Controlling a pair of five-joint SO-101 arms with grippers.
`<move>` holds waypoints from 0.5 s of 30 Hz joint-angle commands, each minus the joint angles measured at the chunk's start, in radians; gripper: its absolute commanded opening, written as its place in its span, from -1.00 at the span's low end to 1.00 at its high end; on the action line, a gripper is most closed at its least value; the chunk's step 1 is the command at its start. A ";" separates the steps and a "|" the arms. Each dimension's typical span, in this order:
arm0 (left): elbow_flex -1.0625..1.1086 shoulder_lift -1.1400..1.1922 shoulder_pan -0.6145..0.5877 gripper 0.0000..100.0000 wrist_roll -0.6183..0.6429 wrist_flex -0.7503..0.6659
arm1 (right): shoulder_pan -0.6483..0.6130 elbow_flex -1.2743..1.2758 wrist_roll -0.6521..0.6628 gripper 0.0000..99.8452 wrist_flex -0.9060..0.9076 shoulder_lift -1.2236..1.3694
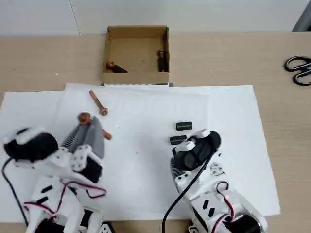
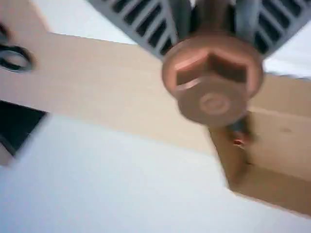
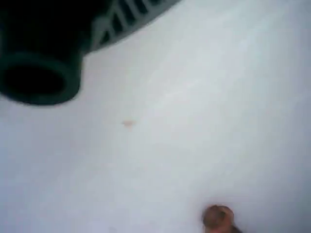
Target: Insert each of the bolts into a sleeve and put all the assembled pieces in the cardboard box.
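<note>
The left hand (image 1: 92, 128) is clamped on a copper bolt (image 1: 84, 117), lifted over the white paper (image 1: 146, 170); the hex head points up and back towards the wrist camera (it looms large in the left wrist view). A second, loose bolt (image 1: 98, 103) lies on the paper just beyond it, towards the cardboard box (image 1: 136, 76). The right hand (image 1: 190, 143) grips a black sleeve (image 3: 36, 80) low over the paper, its open end facing the wrist camera. Two spare sleeves lie just beside it on the box side. The box sits on the bench (image 1: 48, 58) at the paper's far edge with two assembled pieces inside, one (image 1: 115, 67) at its left wall, one (image 1: 163, 61) at its right. Scissors (image 1: 299, 70) lie far right.
</note>
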 commanded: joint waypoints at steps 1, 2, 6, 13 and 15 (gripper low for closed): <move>0.010 -0.008 0.118 -0.99 0.008 -0.043 | -0.041 0.025 0.009 -1.00 -0.070 -0.002; 0.012 -0.008 0.144 -0.99 0.009 -0.049 | -0.054 0.038 0.009 -1.00 -0.071 -0.002; 0.033 -0.008 0.218 -0.99 0.009 -0.107 | -0.139 0.074 0.008 -1.00 -0.077 -0.005; 0.116 -0.008 0.307 -0.99 0.087 -0.169 | -0.180 0.086 0.008 -1.00 -0.093 -0.005; 0.119 -0.006 0.350 -0.99 0.115 -0.169 | -0.180 0.084 0.009 -1.00 -0.093 -0.005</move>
